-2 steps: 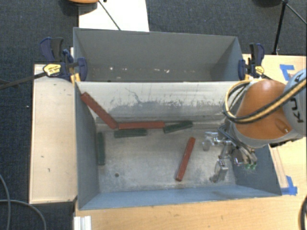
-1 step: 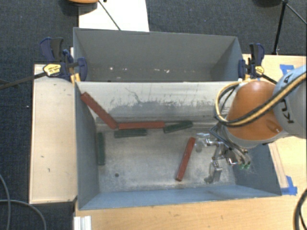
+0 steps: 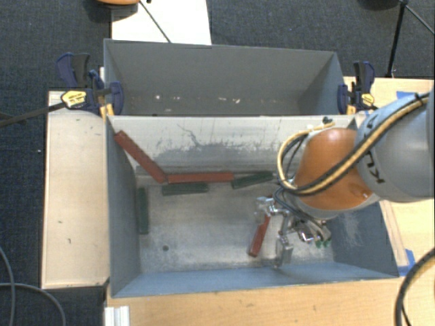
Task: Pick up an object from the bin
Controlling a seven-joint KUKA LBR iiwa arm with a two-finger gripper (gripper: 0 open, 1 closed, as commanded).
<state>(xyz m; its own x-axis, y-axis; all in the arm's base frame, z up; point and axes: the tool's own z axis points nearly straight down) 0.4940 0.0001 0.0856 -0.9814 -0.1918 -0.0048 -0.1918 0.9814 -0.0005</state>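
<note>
Claw [image 3: 281, 248] sits in the lower right of the bin [image 3: 204, 80], just beside a red stick [image 3: 258, 239]; open or closed, I cannot tell

- Arm [image 3: 404, 161]: one, grey, seven-joint. It enters from the right of the view, and its last link slants leftward and down.
- Wrist cover [image 3: 329, 172]: orange, rounded and glossy. It is fixed at the end of the grey link, directly above the pincer.
- Cables [image 3: 293, 156]: black and yellow. They loop round the left side of the cover and run back along the link.
- Pincer [image 3: 282, 240]: bare metal, two-finger. It hangs below the cover and points downward, its tip toward the near side of the view.
</note>
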